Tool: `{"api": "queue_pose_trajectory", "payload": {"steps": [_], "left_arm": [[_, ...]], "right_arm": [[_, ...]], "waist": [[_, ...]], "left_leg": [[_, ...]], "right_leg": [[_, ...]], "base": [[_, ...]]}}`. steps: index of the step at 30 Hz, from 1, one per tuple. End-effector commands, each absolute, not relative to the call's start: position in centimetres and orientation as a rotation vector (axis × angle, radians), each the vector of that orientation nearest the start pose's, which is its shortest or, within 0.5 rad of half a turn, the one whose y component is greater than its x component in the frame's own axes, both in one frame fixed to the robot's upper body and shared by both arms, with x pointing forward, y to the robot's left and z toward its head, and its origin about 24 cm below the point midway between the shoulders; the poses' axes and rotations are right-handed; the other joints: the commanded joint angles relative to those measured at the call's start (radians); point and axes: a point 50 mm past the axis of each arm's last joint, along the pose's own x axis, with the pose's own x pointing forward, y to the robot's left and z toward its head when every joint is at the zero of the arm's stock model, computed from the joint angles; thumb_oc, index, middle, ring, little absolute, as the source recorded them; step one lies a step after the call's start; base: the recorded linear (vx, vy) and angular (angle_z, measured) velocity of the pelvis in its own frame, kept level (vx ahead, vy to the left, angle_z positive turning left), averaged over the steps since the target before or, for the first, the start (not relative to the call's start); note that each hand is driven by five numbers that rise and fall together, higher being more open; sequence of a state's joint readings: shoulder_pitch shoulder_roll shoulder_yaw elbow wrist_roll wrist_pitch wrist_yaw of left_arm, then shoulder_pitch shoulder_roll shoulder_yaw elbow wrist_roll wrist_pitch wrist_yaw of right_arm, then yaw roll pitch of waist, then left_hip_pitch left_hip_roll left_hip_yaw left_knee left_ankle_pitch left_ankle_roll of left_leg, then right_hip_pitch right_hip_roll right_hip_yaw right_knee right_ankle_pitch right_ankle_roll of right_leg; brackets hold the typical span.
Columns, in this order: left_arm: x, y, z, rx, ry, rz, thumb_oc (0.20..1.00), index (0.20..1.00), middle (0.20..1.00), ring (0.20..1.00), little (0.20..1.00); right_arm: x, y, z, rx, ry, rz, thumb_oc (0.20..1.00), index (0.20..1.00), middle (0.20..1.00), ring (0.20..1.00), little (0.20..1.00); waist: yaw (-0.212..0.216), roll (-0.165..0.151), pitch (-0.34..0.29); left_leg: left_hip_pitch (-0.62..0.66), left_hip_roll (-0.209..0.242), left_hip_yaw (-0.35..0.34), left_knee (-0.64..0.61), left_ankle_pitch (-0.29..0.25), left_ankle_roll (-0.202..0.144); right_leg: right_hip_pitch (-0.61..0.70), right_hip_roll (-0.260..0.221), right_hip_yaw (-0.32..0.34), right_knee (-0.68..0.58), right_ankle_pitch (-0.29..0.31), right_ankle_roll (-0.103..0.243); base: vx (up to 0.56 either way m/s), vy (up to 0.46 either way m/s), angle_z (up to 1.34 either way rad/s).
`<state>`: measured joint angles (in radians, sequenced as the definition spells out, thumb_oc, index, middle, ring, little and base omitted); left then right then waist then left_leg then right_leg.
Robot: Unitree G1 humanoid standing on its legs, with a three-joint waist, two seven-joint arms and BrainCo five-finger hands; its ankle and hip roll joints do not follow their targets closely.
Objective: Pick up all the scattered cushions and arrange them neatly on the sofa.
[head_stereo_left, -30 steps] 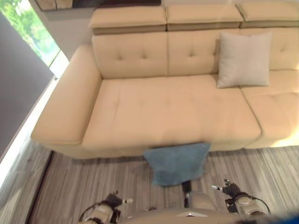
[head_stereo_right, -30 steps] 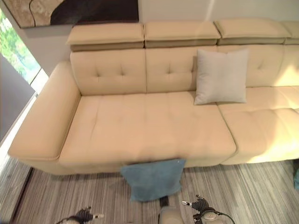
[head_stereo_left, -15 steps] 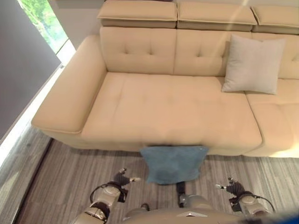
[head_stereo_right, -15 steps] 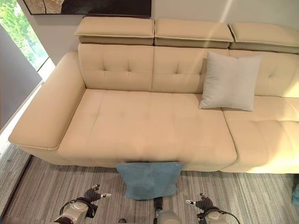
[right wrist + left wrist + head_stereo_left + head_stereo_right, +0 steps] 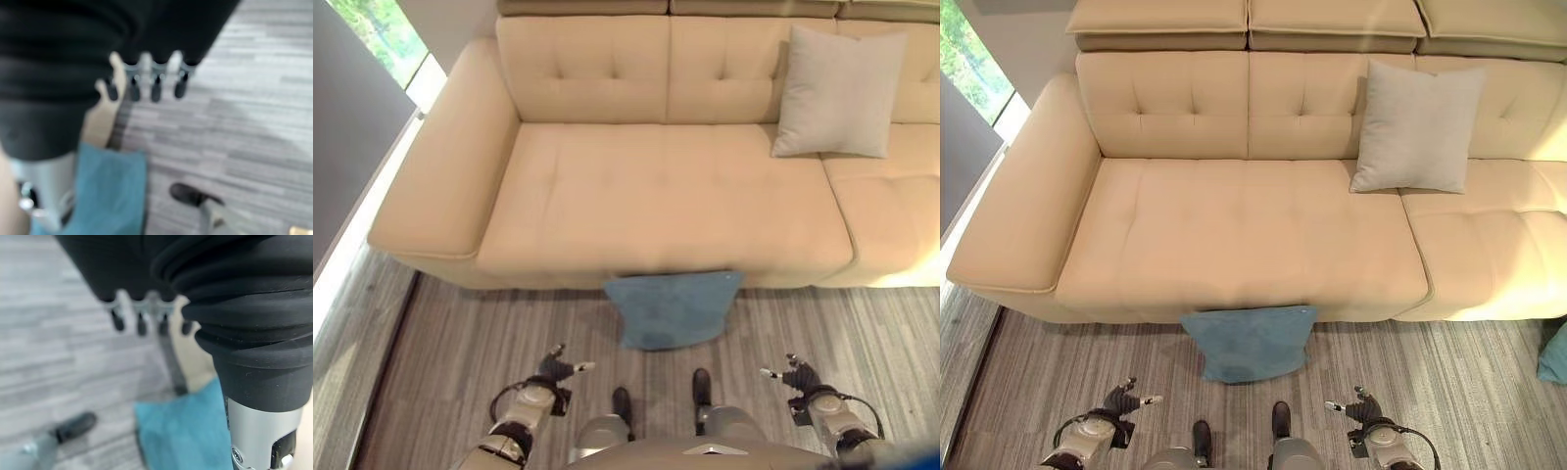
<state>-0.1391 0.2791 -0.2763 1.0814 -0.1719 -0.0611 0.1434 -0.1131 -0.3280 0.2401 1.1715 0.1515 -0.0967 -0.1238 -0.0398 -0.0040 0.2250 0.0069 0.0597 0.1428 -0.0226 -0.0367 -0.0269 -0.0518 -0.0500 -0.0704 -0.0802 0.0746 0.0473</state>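
Grey striped flooring (image 5: pixel 1058 372) ran along the front of a long beige sofa (image 5: pixel 1234 225), and both hands hung low over it, well short of the seat. Ahead of the left hand (image 5: pixel 552 368) and off toward the right hand (image 5: pixel 795 375) lay the blue cushion (image 5: pixel 670 306), on the floor with its far edge tucked against the sofa's front; it sat roughly between the two hands and farther out than either, touched by neither. The left hand was empty, its fingers (image 5: pixel 139 319) spread apart and straight, with the blue cushion (image 5: pixel 186 431) showing past them in the left wrist view. The right hand was empty too, its fingers (image 5: pixel 155 83) straight in a loose row and holding nothing. Far beyond the right hand, up on the seat, a light grey cushion (image 5: pixel 1417 127) leaned upright against the sofa's backrest. Out past the right hand's outer side, a second teal cushion (image 5: pixel 1554 354) peeked in at floor level, just in front of the sofa.
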Motion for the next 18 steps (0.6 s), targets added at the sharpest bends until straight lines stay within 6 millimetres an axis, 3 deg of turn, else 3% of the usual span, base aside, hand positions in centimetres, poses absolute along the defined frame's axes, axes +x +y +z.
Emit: {"api": "queue_pose_trajectory", "payload": {"steps": [1, 5, 8, 9, 10, 12, 13, 14, 18], "left_arm": [[24.0, 22.5, -8.8, 0.328, 0.635, 0.215, 1.0, 1.0, 1.0, 1.0, 1.0], [26.2, 22.6, -7.0, 0.325, 0.565, 0.25, 1.0, 1.0, 1.0, 1.0, 1.0], [29.0, 22.0, -4.5, 0.261, 0.448, 0.297, 1.0, 1.0, 1.0, 1.0, 1.0], [29.0, 22.0, -4.5, 0.261, 0.448, 0.297, 1.0, 1.0, 1.0, 1.0, 1.0], [30.5, 21.8, -2.8, 0.226, 0.375, 0.317, 1.0, 1.0, 1.0, 1.0, 1.0], [31.8, 21.5, -1.0, 0.198, 0.302, 0.341, 1.0, 1.0, 1.0, 1.0, 1.0], [31.8, 21.5, -1.0, 0.197, 0.301, 0.341, 1.0, 1.0, 1.0, 1.0, 1.0], [32.9, 21.1, 0.4, 0.187, 0.247, 0.332, 1.0, 1.0, 1.0, 1.0, 1.0], [34.7, 20.7, 3.2, 0.178, 0.163, 0.331, 1.0, 1.0, 1.0, 1.0, 1.0]], "right_arm": [[19.6, -27.0, -10.3, -0.362, 0.758, -0.257, 1.0, 1.0, 1.0, 1.0, 1.0], [22.3, -27.1, -8.2, -0.369, 0.641, -0.3, 1.0, 1.0, 1.0, 1.0, 1.0], [26.0, -26.7, -4.9, -0.388, 0.465, -0.331, 1.0, 1.0, 1.0, 1.0, 1.0], [26.0, -26.7, -4.9, -0.388, 0.465, -0.331, 1.0, 1.0, 1.0, 1.0, 1.0], [27.5, -26.8, -3.0, -0.387, 0.371, -0.366, 1.0, 1.0, 1.0, 1.0, 1.0], [29.1, -26.4, -1.0, -0.383, 0.269, -0.392, 1.0, 1.0, 1.0, 1.0, 1.0], [29.1, -26.4, -1.0, -0.383, 0.269, -0.392, 1.0, 1.0, 1.0, 1.0, 1.0], [30.6, -26.0, 1.1, -0.377, 0.177, -0.397, 1.0, 1.0, 1.0, 1.0, 1.0], [32.9, -25.4, 4.5, -0.371, 0.053, -0.414, 1.0, 1.0, 1.0, 1.0, 1.0]], "waist": [[-0.003, -0.01, 0.074], [-0.013, -0.012, 0.077], [-0.026, -0.004, 0.087], [-0.026, -0.004, 0.086], [-0.033, 0.003, 0.094], [-0.039, 0.01, 0.098], [-0.039, 0.01, 0.096], [-0.044, 0.014, 0.097], [-0.048, 0.027, 0.092]], "left_leg": [[-0.24, -0.04, -0.058, 0.123, 0.05, -0.025], [-0.416, -0.041, -0.057, 0.215, 0.052, -0.025], [-0.594, -0.029, -0.062, 0.294, 0.057, -0.027], [-0.596, -0.029, -0.063, 0.295, 0.057, -0.027], [-0.677, -0.02, -0.068, 0.344, 0.031, -0.037], [-0.767, -0.012, -0.071, 0.386, 0.032, -0.043], [-0.771, -0.012, -0.071, 0.388, 0.031, -0.043], [-0.842, -0.001, -0.077, 0.425, 0.025, -0.047], [-0.983, 0.01, -0.089, 0.518, 0.006, -0.05]], "right_leg": [[-0.301, -0.017, 0.036, 0.335, -0.091, 0.047], [-0.457, -0.027, 0.043, 0.406, -0.09, 0.044], [-0.623, -0.039, 0.056, 0.473, -0.087, 0.041], [-0.624, -0.039, 0.056, 0.474, -0.087, 0.041], [-0.706, -0.046, 0.061, 0.536, -0.118, 0.042], [-0.795, -0.051, 0.071, 0.582, -0.121, 0.039], [-0.799, -0.051, 0.071, 0.584, -0.122, 0.039], [-0.863, -0.054, 0.081, 0.614, -0.127, 0.035], [-1.009, -0.058, 0.096, 0.723, -0.153, 0.027]], "base": [[-0.32, -0.036, 0.05], [-0.2, -0.033, 0.05], [-0.14, -0.022, -0.02], [-0.07, -0.047, 0.07], [-0.03, -0.044, 0.1], [-0.06, -0.042, 0.11], [-0.06, -0.041, 0.11], [-0.04, -0.047, 0.13], [-0.02, -0.046, 0.08]]}}
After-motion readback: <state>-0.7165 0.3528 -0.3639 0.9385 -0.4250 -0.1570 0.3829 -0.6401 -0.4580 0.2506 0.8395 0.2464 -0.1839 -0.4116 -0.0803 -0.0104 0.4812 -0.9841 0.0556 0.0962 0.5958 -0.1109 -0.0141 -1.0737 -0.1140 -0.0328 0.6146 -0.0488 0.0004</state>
